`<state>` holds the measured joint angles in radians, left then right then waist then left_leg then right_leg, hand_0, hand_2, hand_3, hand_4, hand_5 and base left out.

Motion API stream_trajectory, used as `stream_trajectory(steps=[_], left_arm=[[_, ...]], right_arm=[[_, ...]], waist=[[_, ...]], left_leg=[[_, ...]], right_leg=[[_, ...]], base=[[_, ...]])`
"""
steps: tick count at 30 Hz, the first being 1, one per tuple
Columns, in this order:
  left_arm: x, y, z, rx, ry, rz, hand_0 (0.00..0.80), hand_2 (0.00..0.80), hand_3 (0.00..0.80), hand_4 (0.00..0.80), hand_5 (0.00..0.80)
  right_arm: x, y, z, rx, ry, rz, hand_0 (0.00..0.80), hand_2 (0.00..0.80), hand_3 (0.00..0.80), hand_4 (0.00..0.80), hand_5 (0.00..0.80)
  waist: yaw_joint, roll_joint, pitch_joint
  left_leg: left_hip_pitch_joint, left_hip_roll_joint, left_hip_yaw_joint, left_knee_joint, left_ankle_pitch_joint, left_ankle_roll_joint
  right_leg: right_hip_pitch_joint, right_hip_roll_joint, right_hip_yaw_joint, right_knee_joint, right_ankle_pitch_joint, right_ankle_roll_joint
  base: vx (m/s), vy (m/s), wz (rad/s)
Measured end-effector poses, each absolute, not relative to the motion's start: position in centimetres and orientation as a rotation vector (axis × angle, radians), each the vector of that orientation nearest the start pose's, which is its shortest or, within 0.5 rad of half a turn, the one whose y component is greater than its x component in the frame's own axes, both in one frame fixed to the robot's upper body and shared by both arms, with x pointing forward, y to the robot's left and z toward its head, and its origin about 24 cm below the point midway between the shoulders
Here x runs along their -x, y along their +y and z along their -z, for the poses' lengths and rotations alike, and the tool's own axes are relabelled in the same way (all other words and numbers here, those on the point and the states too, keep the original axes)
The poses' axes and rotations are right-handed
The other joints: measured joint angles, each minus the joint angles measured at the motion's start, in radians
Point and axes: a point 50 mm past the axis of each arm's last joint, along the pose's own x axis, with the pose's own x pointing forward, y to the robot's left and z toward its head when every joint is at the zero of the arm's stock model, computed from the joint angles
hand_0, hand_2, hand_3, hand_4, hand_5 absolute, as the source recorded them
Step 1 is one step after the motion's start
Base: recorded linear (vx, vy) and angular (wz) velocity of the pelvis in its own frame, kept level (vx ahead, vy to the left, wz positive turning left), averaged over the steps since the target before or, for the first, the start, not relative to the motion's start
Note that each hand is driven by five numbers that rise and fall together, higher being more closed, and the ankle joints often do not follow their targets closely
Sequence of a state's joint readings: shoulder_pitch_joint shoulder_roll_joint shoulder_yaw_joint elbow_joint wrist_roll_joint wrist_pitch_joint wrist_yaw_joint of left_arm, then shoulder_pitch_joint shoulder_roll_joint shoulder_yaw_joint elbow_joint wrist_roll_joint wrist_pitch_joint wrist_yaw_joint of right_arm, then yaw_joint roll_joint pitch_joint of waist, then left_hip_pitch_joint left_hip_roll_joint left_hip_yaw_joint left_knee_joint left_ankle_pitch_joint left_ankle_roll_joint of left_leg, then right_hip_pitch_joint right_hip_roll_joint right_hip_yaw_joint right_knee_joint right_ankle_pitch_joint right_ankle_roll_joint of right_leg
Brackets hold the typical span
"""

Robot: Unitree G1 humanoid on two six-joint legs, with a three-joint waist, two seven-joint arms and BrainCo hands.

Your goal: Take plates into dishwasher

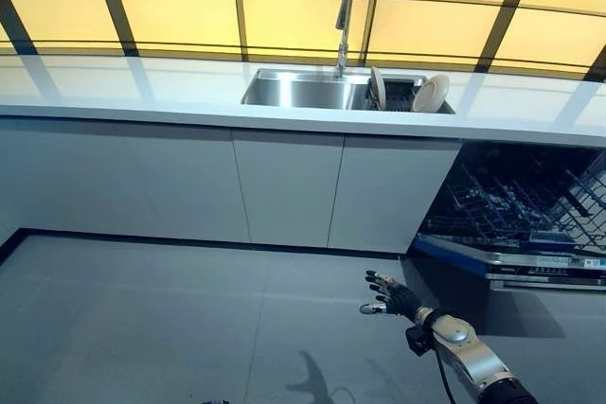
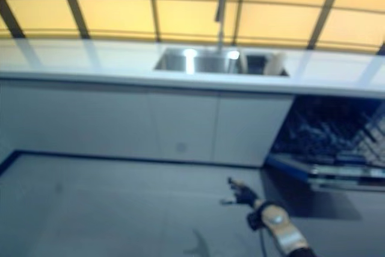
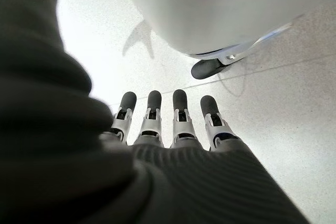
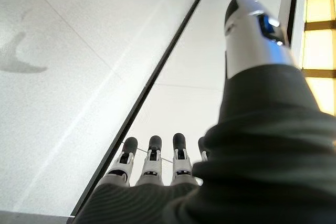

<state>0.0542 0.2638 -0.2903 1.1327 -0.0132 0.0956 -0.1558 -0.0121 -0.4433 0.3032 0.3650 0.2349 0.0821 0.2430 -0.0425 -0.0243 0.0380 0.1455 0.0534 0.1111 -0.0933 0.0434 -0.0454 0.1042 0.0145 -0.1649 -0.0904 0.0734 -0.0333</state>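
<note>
- Fingers (image 4: 152,156) on my right hand (image 1: 390,296) straight, holding nothing, above the floor (image 1: 170,319).
- Left hand (image 3: 168,135) fingers likewise straight, empty.
- Plates (image 1: 430,94) stand in the sink (image 1: 303,90) rack, on the desk (image 1: 123,87).
- Dishwasher (image 1: 530,215) open, rack (image 1: 511,201) out, lower right.

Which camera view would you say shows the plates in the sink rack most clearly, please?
The left eye view: two plates stand on edge in the rack in the sink, beside the faucet. The right eye view shows only a pale blur there. Neither wrist view shows them, only floor and cabinet fronts.
</note>
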Motion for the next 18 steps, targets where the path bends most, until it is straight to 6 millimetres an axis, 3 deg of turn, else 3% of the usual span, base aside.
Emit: stream_trajectory(steps=[5,8,10,14,18], left_arm=[[-6.9,22.2,16.6,-0.281,1.336,0.191,0.0,0.0,0.0,0.0,0.0],[-7.2,22.3,16.5,-0.283,1.323,0.158,0.0,0.0,0.0,0.0,0.0],[-7.9,22.4,16.4,-0.291,1.298,0.142,0.0,0.0,0.0,0.0,0.0],[-10.4,22.4,15.9,-0.305,1.235,0.129,0.0,0.0,0.0,0.0,0.0],[-11.4,22.5,15.6,-0.303,1.212,0.12,0.0,0.0,0.0,0.0,0.0]], right_arm=[[-23.6,-17.9,1.1,0.08,0.333,-0.44,0.0,0.0,0.0,0.0,0.0],[-24.5,-16.5,-2.4,-0.006,0.148,-0.504,0.0,0.0,0.0,0.0,0.0],[-25.9,-16.4,-5.3,-0.069,0.013,-0.509,0.0,0.0,0.0,0.0,0.0],[-28.6,-17.1,-10.0,-0.129,-0.172,-0.476,0.0,0.0,0.0,0.0,0.0],[-30.0,-16.7,-12.9,-0.108,-0.268,-0.469,0.0,0.0,0.0,0.0,0.0]], waist=[[-0.006,0.012,0.01],[-0.003,0.016,0.03],[-0.001,0.014,0.074],[-0.002,0.025,0.149],[0.003,0.034,0.18]], left_leg=[[0.0,0.004,0.003,0.001,0.0,0.0],[0.001,0.008,0.01,0.015,-0.002,-0.003],[-0.025,0.015,0.007,0.092,-0.025,-0.018],[-0.132,0.046,0.015,0.314,-0.1,-0.026],[-0.188,0.067,0.022,0.391,-0.143,-0.033]], right_leg=[[-0.001,0.004,0.003,0.002,0.0,0.0],[0.002,0.007,0.004,0.007,-0.001,-0.002],[-0.004,0.011,0.0,0.044,-0.014,-0.016],[-0.099,0.009,-0.007,0.237,-0.105,-0.045],[-0.198,0.01,-0.008,0.426,-0.184,-0.064]], base=[[0.001,-0.147,-0.02],[-0.022,-0.192,-0.01],[-0.067,-0.217,0.01],[-0.051,-0.144,0.14],[0.012,-0.103,-0.07]])
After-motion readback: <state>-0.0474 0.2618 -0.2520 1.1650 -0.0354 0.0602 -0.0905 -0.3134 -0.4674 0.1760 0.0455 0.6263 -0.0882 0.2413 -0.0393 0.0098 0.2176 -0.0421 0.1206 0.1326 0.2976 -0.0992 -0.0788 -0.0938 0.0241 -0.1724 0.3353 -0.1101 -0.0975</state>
